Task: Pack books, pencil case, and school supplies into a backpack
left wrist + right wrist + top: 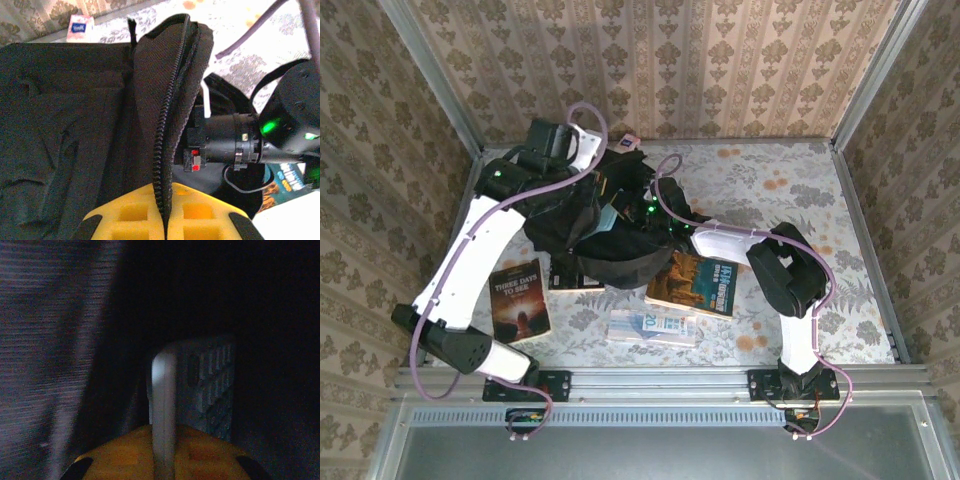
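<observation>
**Packing under way:** The black backpack [582, 238] lies slumped at the centre of the floral tabletop [790, 200], with both arms reaching into it. The left claw [165, 222] is pressed together on the zip edge [161, 150] of the bag's flap and holds it upright, so the mouth gapes. The right claw [164, 462] is deep in the dark interior, pinching a slim textured block [210, 385] by its pale edge. The block stands upright. Whether it touches the bottom of the bag cannot be told in the gloom.

Several things are not yet packed:
- A dark paperback [520, 298] titled "Three Days to See" lies just beside the bag's near-left side.
- A brown-and-teal paperback [692, 283] lies at its near-right, close under the right arm.
- A pale blue-and-white flat item [652, 326] lies between these two, nearer the arm bases.
- A small pink-white packet [627, 142] sits at the bag's far edge, close to the wall.

The step in hand appears to be depositing one of the school supplies, with most of the load yet to go in. The next move likely calls for the right claw to let the block go. It should then draw straight out without snagging the fabric, while the left grip holds the opening wide for the books.
</observation>
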Tool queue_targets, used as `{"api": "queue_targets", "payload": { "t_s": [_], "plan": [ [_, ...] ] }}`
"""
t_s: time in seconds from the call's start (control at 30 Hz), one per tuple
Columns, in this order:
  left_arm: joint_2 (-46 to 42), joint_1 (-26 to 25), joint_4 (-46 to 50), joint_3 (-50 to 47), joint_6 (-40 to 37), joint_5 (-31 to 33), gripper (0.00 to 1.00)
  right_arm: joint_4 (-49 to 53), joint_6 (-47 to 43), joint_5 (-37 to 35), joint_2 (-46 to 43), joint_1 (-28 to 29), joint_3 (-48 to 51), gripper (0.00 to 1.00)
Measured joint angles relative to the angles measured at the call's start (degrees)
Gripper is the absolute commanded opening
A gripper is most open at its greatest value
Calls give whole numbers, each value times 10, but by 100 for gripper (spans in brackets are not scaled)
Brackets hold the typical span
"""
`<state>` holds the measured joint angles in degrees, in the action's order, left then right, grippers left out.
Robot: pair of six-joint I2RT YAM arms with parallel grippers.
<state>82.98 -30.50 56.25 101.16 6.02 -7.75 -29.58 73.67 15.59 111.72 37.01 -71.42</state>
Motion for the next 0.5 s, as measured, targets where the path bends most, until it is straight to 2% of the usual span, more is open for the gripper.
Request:
{"api": "queue_targets", "payload": {
  "t_s": [0.07,0.13,0.27,0.33,0.4,0.5],
  "plan": [
    [-15,12,-15,-15,10,-16,0,-2,3,-5,0,1,-1,2],
    [-26,27,-32,-31,24,-35,0,-1,5,-13,0,2,-2,15],
    [-31,39,-63,-48,50,-69,0,3,14,-38,3,5,-14,18],
    [-31,39,-73,-50,61,-79,0,2,18,-45,14,5,-31,24],
    [-31,39,-86,-51,67,-86,0,4,19,-52,32,6,-57,45],
    [-31,50,-101,-56,74,-92,0,18,14,-52,59,6,-96,62]
  ]
}}
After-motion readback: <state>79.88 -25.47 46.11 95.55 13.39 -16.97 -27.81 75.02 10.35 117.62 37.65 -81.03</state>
